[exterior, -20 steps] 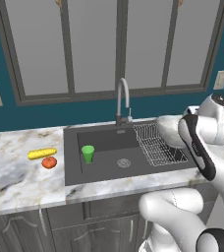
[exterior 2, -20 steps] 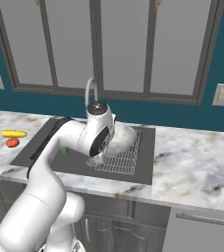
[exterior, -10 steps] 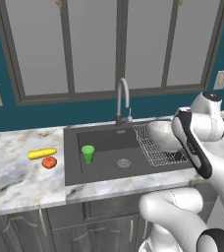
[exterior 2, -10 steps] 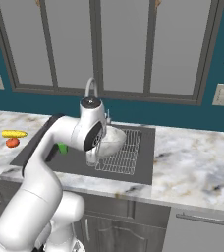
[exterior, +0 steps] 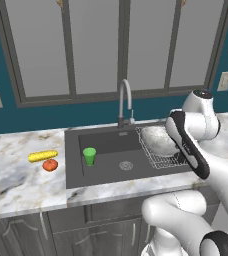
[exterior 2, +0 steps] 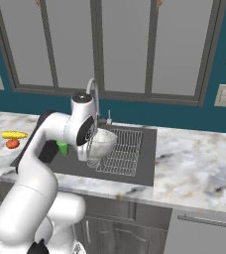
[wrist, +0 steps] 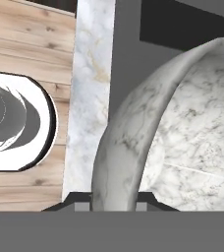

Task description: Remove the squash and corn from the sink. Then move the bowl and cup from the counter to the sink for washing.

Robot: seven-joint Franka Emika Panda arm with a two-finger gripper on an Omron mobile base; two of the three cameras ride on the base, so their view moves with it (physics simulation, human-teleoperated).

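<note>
Bowl (exterior: 158, 139) sits in the grip of the end effector (wrist: 113, 204), roughly upright above the wire rack (exterior 2: 119, 151) in the right part of the sink (exterior: 106, 170). In the hand view the bowl's speckled rim runs down between the two dark fingertips (wrist: 80, 201), so the end effector is closed on that rim, with the bowl's pale inside (wrist: 197, 142) spread to the right. The same view shows a strip of marbled bench edge (wrist: 89, 88) and wooden floor (wrist: 25, 49) beyond it.

From the right base view the bowl (exterior 2: 101, 143) hangs just beside the white arm (exterior 2: 60, 134), over the near left part of the rack and close under the curved faucet (exterior 2: 94, 94). From the left base view the arm (exterior: 188, 145) crosses in front of the bowl's right side, and the faucet (exterior: 126, 100) stands behind the basin between the open part and the rack.

Cup (exterior: 89, 155), green and upright, stands on the sink floor in the left part of the basin, well apart from the bowl and to the left of the round drain (exterior: 126, 165). In the right base view a bit of the cup (exterior 2: 63, 147) shows behind the arm.

Corn (exterior: 42, 156) lies on the bench (exterior: 21, 180) to the left of the sink, and the squash (exterior: 50, 165) rests just beside it, on the near side. Both also show at the left edge of the right base view, corn (exterior 2: 14, 134) above squash (exterior 2: 12, 144).
</note>
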